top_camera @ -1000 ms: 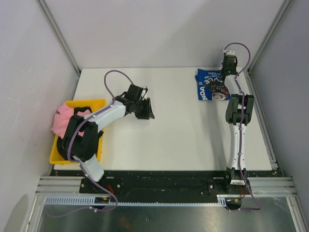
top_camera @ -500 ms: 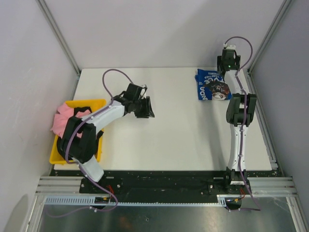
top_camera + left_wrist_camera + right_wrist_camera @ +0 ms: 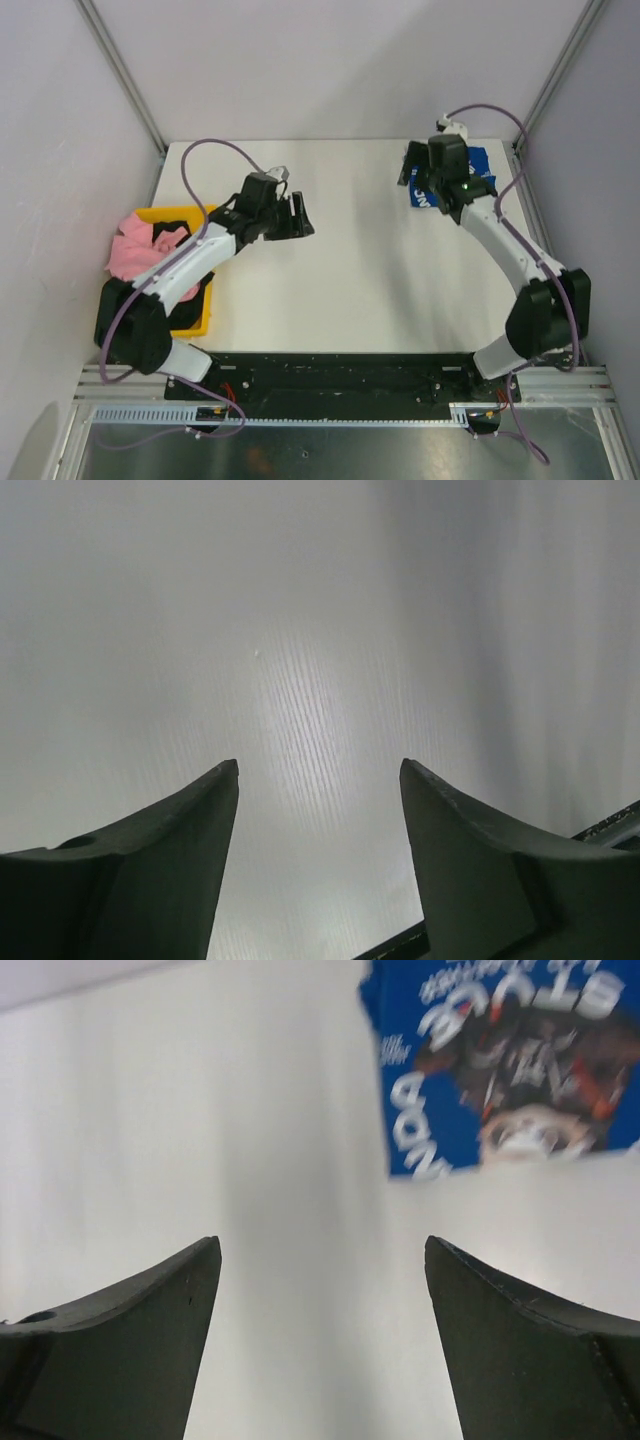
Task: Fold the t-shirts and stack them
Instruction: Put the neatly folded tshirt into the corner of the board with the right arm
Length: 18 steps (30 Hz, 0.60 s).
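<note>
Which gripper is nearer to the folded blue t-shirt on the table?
Right. The right gripper hangs at the blue t-shirt's left edge, while the left gripper is far across the table, closer to the yellow bin.

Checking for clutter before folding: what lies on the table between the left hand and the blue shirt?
Only bare table between the left hand and the blue shirt, seen in the top view.

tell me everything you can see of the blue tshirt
The blue t-shirt is royal-blue soft cloth, folded into a flat rectangle, white lettering and a dark graphic facing up. It lies on the white table near its far right corner. The open right gripper hovers by it, touching nothing.
</note>
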Tool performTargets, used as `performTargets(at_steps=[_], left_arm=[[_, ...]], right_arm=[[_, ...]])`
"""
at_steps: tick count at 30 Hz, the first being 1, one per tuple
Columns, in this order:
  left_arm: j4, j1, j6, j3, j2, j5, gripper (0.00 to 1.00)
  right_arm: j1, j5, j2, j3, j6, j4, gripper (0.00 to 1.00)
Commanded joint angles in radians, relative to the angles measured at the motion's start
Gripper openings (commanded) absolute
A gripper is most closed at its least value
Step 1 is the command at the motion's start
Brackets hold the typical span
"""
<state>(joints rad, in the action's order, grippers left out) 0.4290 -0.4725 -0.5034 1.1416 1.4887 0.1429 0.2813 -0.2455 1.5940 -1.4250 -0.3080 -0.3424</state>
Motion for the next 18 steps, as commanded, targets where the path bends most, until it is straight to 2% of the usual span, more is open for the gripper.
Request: performTargets(at_steps=[1,3,5,10,18], left_arm=[[-0.018,-0.016,0.031,-0.078,-0.15,-0.088,0.76],[-0.021,-0.025,0.028,-0.119,-0.198,-0.104,0.9],[-0.024,-0.035,0.026,-0.158,-0.247,-0.111,0.97],[-0.025,-0.058,0.028,-0.237,-0.365,-0.167,0.99],[-0.023,-0.06,0.039,-0.259,-0.417,-0.211,0.99]], right_arm=[[0.088,0.018,-0.165,0.175,-0.179,-0.055,0.88],[0.122,0.038,-0.247,0.259,-0.215,-0.057,0.88],[0.14,0.053,-0.324,0.335,-0.243,-0.057,0.89],[0.153,0.065,-0.457,0.445,-0.267,-0.071,0.96],[0.152,0.072,-0.476,0.457,-0.274,-0.088,0.99]])
